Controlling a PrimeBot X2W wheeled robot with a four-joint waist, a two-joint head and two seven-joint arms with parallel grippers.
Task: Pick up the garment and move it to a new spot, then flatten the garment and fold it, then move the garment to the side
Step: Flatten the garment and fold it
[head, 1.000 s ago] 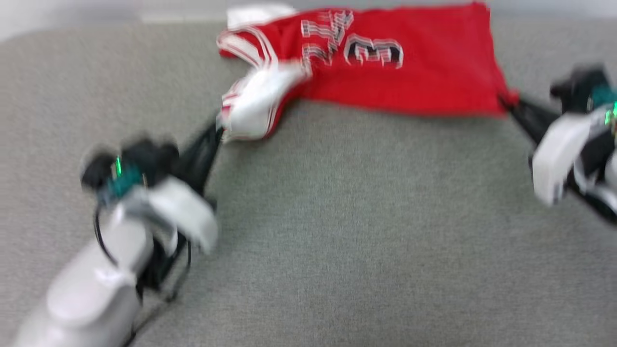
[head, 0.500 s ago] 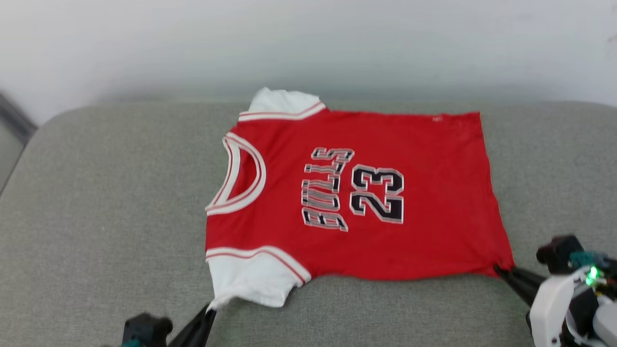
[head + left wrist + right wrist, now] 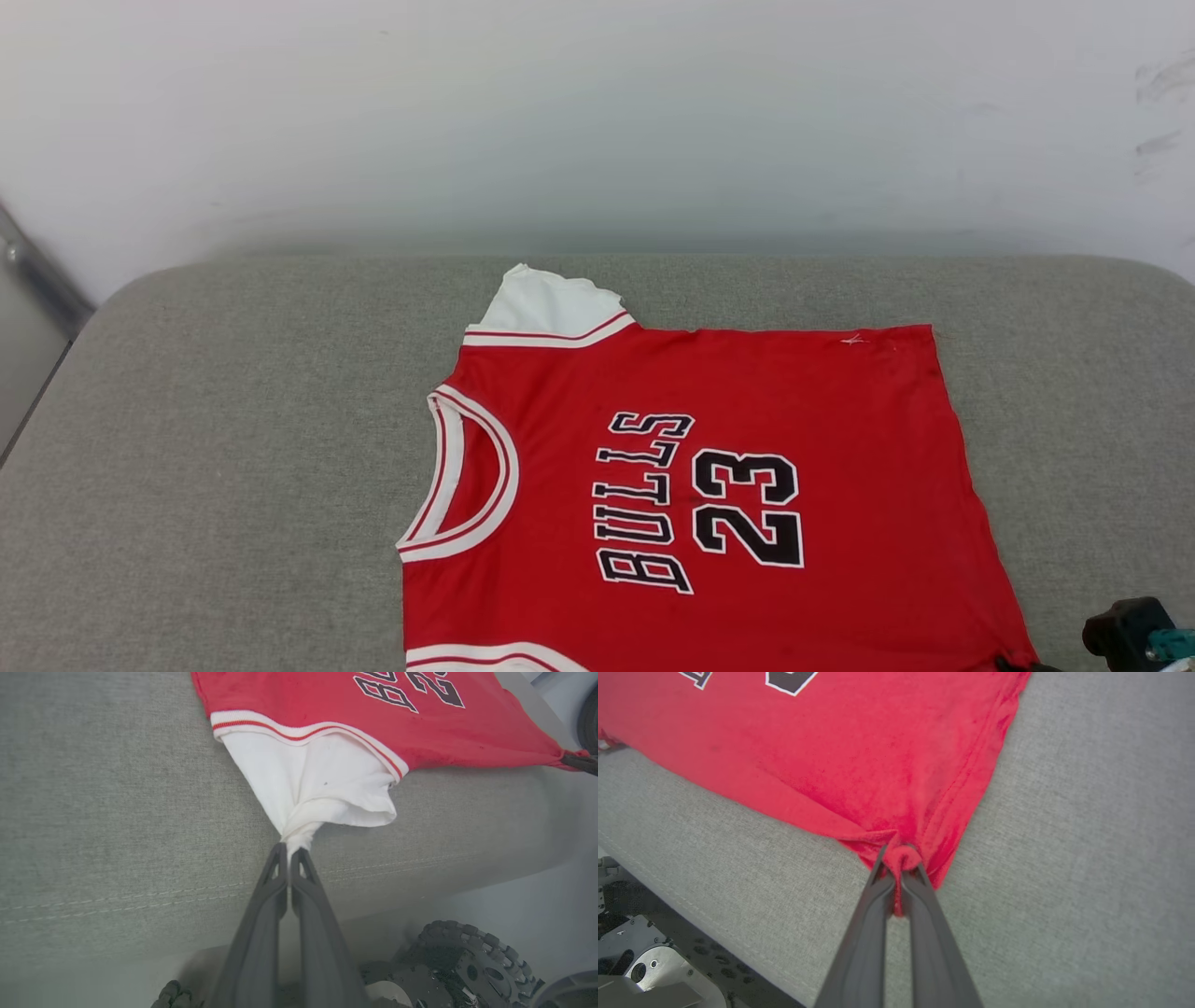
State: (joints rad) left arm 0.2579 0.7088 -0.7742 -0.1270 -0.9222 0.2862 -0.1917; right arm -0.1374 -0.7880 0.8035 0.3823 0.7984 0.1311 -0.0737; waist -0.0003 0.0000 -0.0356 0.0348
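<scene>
Across the left half of the grey worktop (image 3: 215,448), bare fabric runs to the rounded edge at 9 o'clock, with a free strip at 12 o'clock before the white wall (image 3: 597,121). The left gripper (image 3: 290,855) has its jaws closed, pinching the white sleeve tip near the front seam. The garment (image 3: 709,467) lies flat, print up, collar toward 9 o'clock — spread from both pairs of jaws toward 12 o'clock. The right gripper (image 3: 899,861) has its jaws clamped on the bunched red hem corner.
</scene>
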